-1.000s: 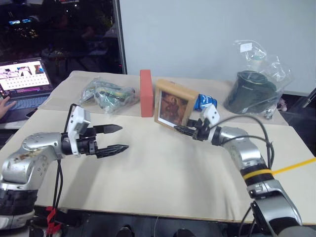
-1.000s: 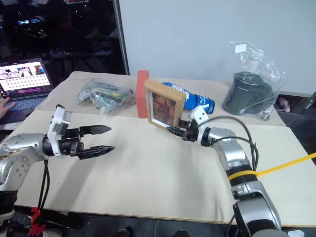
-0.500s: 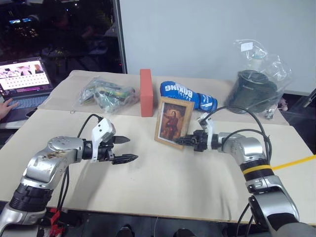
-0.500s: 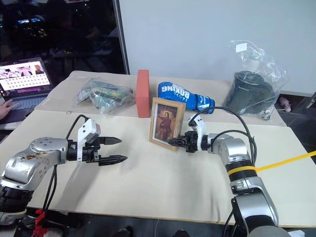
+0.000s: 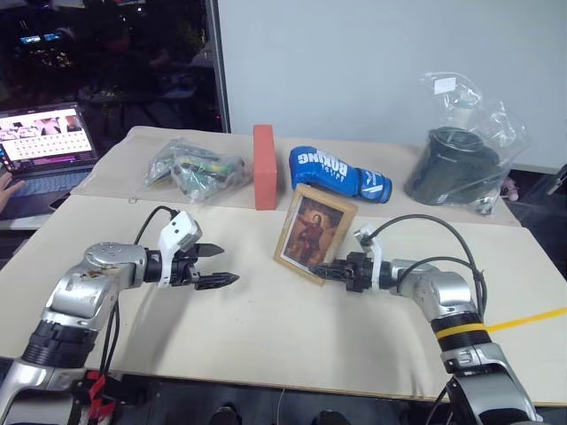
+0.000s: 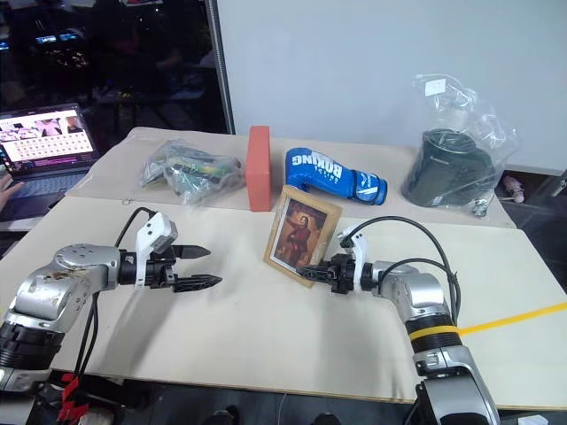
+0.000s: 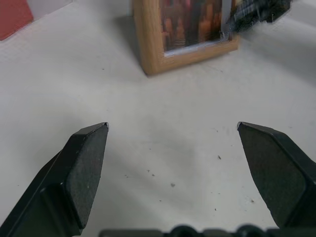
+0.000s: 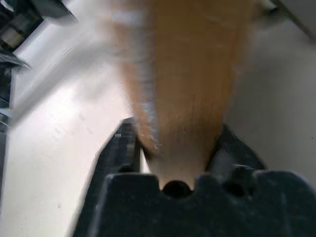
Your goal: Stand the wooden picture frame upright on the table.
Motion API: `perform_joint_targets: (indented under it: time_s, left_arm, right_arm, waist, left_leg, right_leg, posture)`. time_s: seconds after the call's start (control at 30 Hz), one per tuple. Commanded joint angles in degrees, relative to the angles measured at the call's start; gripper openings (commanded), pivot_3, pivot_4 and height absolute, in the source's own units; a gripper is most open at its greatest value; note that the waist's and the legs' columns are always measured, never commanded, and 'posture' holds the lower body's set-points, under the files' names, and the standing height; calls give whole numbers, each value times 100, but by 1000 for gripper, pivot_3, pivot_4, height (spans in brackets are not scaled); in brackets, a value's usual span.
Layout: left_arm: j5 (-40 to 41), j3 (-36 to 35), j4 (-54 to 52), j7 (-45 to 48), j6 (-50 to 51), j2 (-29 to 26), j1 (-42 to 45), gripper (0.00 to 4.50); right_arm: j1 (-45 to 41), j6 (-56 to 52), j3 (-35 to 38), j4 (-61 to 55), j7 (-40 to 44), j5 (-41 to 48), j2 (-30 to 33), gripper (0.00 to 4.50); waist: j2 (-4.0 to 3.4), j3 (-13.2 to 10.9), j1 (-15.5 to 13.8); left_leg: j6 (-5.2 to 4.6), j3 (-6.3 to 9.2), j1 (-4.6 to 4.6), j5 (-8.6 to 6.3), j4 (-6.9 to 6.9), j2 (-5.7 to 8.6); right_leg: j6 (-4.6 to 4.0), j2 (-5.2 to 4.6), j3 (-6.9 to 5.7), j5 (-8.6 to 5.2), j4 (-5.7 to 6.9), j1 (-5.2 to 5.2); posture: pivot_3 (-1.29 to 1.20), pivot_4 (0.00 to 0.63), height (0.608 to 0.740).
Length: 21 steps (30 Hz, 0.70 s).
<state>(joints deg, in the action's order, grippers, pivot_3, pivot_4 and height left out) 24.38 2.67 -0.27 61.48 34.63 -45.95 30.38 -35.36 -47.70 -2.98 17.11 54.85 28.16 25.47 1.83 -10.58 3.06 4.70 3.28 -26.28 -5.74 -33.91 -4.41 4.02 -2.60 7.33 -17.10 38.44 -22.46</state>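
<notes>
The wooden picture frame [image 5: 312, 232] stands on its lower edge on the table [image 5: 292, 328], portrait toward me, top leaning back and to the right. My right gripper [image 5: 330, 271] is at its lower right corner. In the right wrist view the frame's light-wood edge [image 8: 182, 74] lies between the two fingers [image 8: 121, 148], which sit close against both sides. My left gripper [image 5: 227, 265] hovers open low over the table, left of the frame and apart from it. The left wrist view shows the frame's lower corner [image 7: 182, 29] ahead of that gripper's spread fingers [image 7: 84, 163].
Along the far side lie a clear bag of items [image 5: 195, 168], an upright red-orange block [image 5: 263, 166], a blue boxing glove [image 5: 337, 173] and a dark pot in a plastic bag [image 5: 461, 159]. A laptop [image 5: 44, 146] with a person's hand sits far left. Yellow tape [image 5: 532, 319] crosses the right edge.
The right gripper has brought the frame down from mid-air onto the table, where it now leans back. The left gripper has sunk and moved in toward the frame, staying open.
</notes>
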Motion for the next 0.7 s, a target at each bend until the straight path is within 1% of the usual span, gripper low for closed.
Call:
perform_joint_targets:
  time_s: [0.03, 0.1, 0.13, 0.2, 0.3, 0.37, 0.4, 0.47, 0.5, 0.53, 0.57, 0.67, 0.7]
  left_arm:
    - [-166, -59, 127, 44, -464, 78, 123, 4500]
    - [-196, -99, 200, 71, -598, 122, 110, 4500]
    - [-164, -166, 275, 40, -633, 194, 109, 4500]
    - [-119, -264, 367, -11, -673, 289, 99, 4500]
    - [-180, -430, 483, -273, -896, 494, 43, 4500]
    - [-220, -512, 503, -400, -997, 568, -7, 4500]
    - [-312, -527, 515, -539, -1102, 615, -48, 4500]
    - [-487, -586, 537, -853, -1337, 722, -143, 4500]
    - [-653, -586, 518, -1117, -1491, 802, -211, 4500]
    - [-747, -597, 470, -1292, -1614, 886, -285, 4500]
    - [-772, -604, 418, -1361, -1714, 953, -357, 4500]
    - [-475, -539, 196, -1084, -1284, 951, -532, 4500]
    - [-424, -530, 102, -1106, -1192, 992, -585, 4500]
  right_arm:
    - [120, -239, 306, -259, 30, 184, 214, 3516]
    - [237, -271, 469, -293, 41, 237, 361, 4226]
    - [425, -264, 603, -401, 109, 284, 557, 4442]
    - [728, -314, 783, -653, 182, 409, 814, 4442]
    - [1450, -522, 1169, -1410, 410, 780, 1323, 4442]
    - [1781, -518, 1352, -1775, 497, 940, 1549, 4442]
    - [2038, -299, 1495, -2058, 641, 969, 1697, 4442]
    - [2414, 323, 1790, -2614, 814, 956, 1777, 4442]
    - [2587, 982, 1958, -3043, 688, 703, 1710, 4442]
    - [2661, 1255, 2054, -3376, 442, 550, 1651, 4442]
    - [2689, 1400, 2126, -3622, 205, 488, 1574, 4442]
    - [2749, 1514, 2132, -3946, -360, 338, 1401, 4442]
    - [2827, 1672, 1992, -3966, -601, 41, 1356, 4442]
  waist:
    - [0, 0, -10]
    - [0, 0, -29]
    - [0, 0, -42]
    - [0, 0, -84]
    - [0, 0, -137]
    - [0, 0, -147]
    - [0, 0, -128]
    - [-3, 1, -64]
    - [-10, 3, -52]
    - [-12, 4, -22]
    - [-12, 4, 2]
    - [-9, 6, 43]
    - [-9, 6, 36]
  left_leg:
    - [0, 0, 0, 0, 1, 0]
    - [0, 1, 0, 0, 1, -1]
    - [0, 0, 0, 0, 1, -1]
    - [0, 0, 0, 0, 1, 1]
    - [-2, 1, -4, -1, 0, 0]
    - [-5, 1, -5, -3, 1, 0]
    - [-6, 1, -5, -4, 2, -1]
    - [-6, 0, 0, -4, 1, -1]
    - [-6, 0, 2, -3, 2, -3]
    - [-6, -1, 4, -3, 0, -3]
    - [-6, -1, 6, -3, 1, -4]
    - [-6, 0, 7, -3, -2, -4]
    - [-5, 0, 7, -3, -2, -4]
  right_leg:
    - [0, 0, 0, 0, 0, 0]
    - [-1, 1, 0, 0, 0, -1]
    - [-1, 0, 0, 0, 0, 0]
    - [1, -1, -1, -1, -3, 5]
    - [1, -3, -10, -1, -24, 14]
    - [1, -4, -10, -1, -30, 14]
    - [1, -2, -10, -1, -29, 14]
    - [1, -2, -8, -1, -23, 13]
    - [4, -1, -8, -3, -23, 13]
    - [21, -1, -7, -12, -22, 15]
    - [29, -1, -6, -17, -21, 16]
    - [29, 0, -5, -16, -21, 17]
    - [28, 0, -6, -16, -21, 18]
  posture:
    - [0, 150, 714]
    - [0, 150, 714]
    - [0, 150, 714]
    - [0, 150, 714]
    - [0, 150, 714]
    - [0, 150, 714]
    - [0, 150, 714]
    - [0, 150, 714]
    - [0, 150, 714]
    - [0, 150, 714]
    - [0, 150, 714]
    - [0, 150, 714]
    - [0, 150, 714]
